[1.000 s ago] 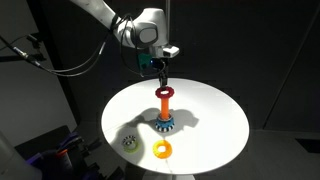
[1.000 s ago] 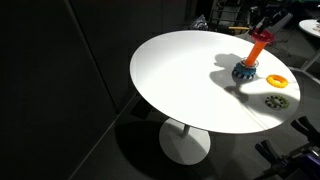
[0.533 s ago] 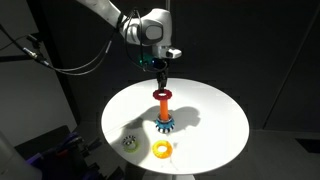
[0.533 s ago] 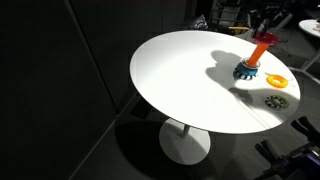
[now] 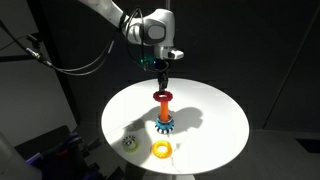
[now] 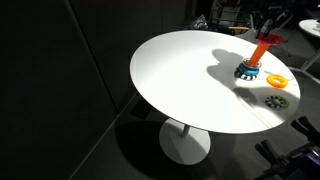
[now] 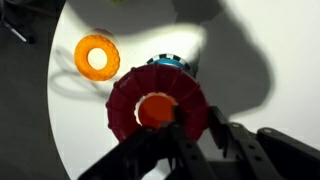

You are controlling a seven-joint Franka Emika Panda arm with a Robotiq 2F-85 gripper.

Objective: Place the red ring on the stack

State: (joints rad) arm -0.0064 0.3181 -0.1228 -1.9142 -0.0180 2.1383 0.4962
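Note:
The red ring (image 5: 163, 96) is held just above the top of the stack's orange peg (image 5: 163, 110), which rises from the blue toothed base (image 5: 164, 125). In the wrist view the peg top shows through the red ring (image 7: 125, 105), with the blue base (image 7: 170, 62) behind it. My gripper (image 5: 162, 82) hangs straight above the peg. In the wrist view my gripper (image 7: 195, 108) is closed on the ring's near wall, holding it. The ring (image 6: 266, 41) and the base (image 6: 247, 72) also show in an exterior view.
A loose yellow ring (image 5: 161, 149) lies on the round white table (image 5: 215, 120) in front of the stack and shows in the wrist view (image 7: 97, 57). A small green ring piece (image 5: 129, 141) lies nearer the table edge. The surroundings are dark.
The gripper has come down slightly. The red ring is still held just above the peg.

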